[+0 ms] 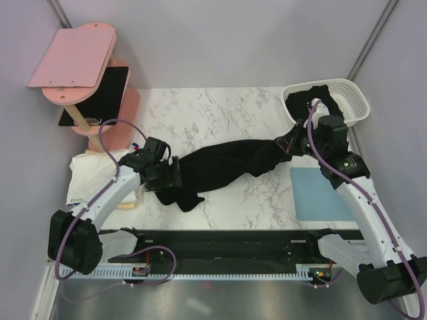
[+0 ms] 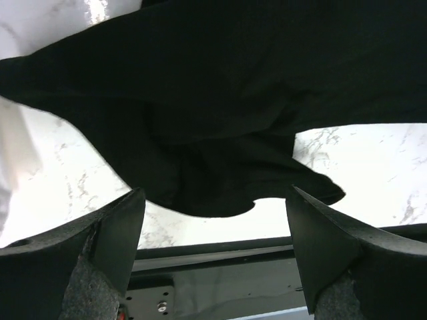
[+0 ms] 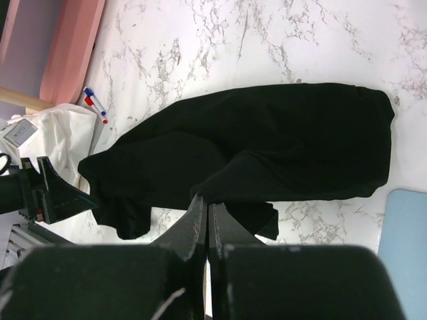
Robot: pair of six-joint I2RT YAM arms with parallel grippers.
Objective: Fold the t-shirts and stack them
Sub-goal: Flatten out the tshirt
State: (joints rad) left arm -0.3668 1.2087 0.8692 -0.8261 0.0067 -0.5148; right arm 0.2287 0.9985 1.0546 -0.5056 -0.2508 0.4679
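Note:
A black t-shirt [image 1: 220,167] lies stretched in a crumpled band across the middle of the marble table. My right gripper [image 1: 288,142] is shut on its right end and holds a fold of the cloth [image 3: 220,193] lifted; the shirt [image 3: 253,150] spreads below it. My left gripper [image 1: 168,175] is open over the shirt's left end, its fingers [image 2: 113,227] apart with the black cloth [image 2: 220,133] just beyond them, not pinched. A folded white t-shirt [image 1: 93,170] lies at the table's left edge.
A white basket [image 1: 337,93] with a dark garment stands at the back right. A light blue mat [image 1: 320,193] lies at the right. A pink stand [image 1: 87,73] with a tablet is at the back left. Two pens [image 3: 95,105] lie near it.

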